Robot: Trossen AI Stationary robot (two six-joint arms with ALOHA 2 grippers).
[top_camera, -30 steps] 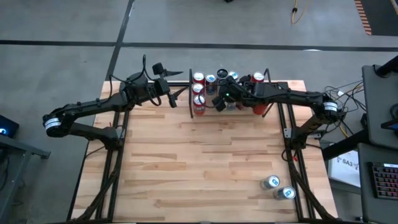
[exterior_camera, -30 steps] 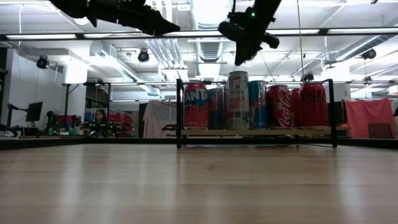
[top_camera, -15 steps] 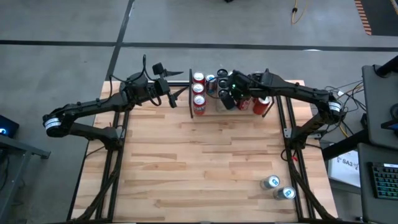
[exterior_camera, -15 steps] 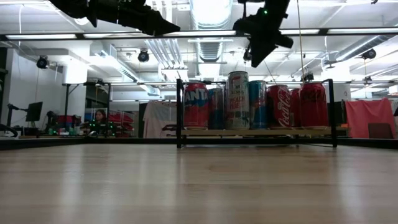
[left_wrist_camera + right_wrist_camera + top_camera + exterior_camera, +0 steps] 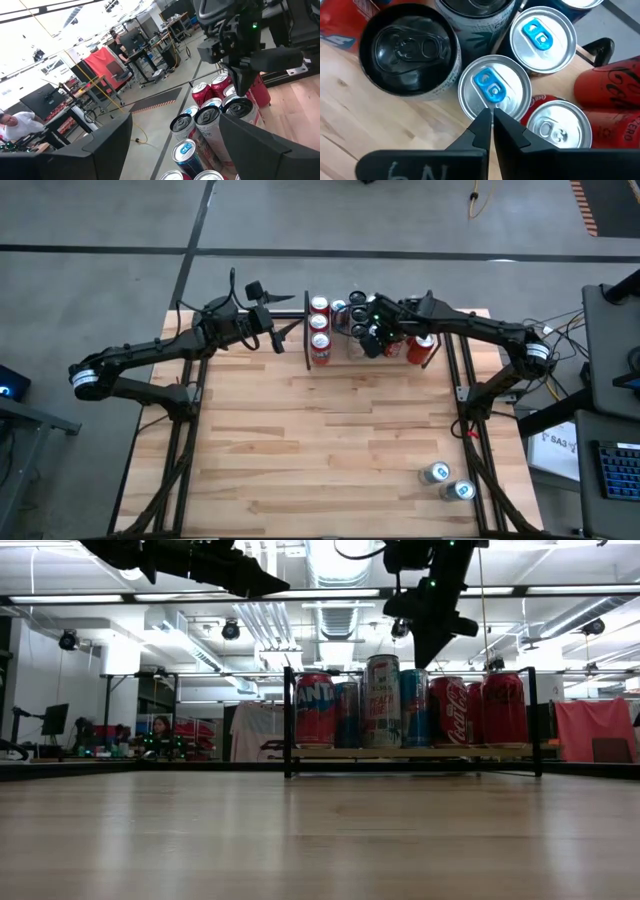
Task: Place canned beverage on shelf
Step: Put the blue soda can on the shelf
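The shelf [image 5: 420, 752], a light-wood board with black rails [image 5: 307, 330], stands at the table's far edge and bears several upright cans [image 5: 382, 700] on its board. My right gripper [image 5: 431, 658] is shut and slants down just above the cans' tops. In the right wrist view it [image 5: 492, 119] points at a silver can top with a blue tab [image 5: 492, 86]. My left gripper [image 5: 287, 330] hovers level and open, high up to the left of the shelf, with nothing between its fingers [image 5: 112, 142].
Two more cans [image 5: 436, 473] [image 5: 462, 490] stand on the wooden table near its front right corner. The table's wide middle [image 5: 320, 440] lies between them and the shelf. Beyond the far edge, the room holds desks and a seated person [image 5: 160, 730].
My right gripper, shut throughout, has gone toward the table's right edge above the row of cans, sunk a little and tipped more steeply downward. The cans and the shelf have stayed put.
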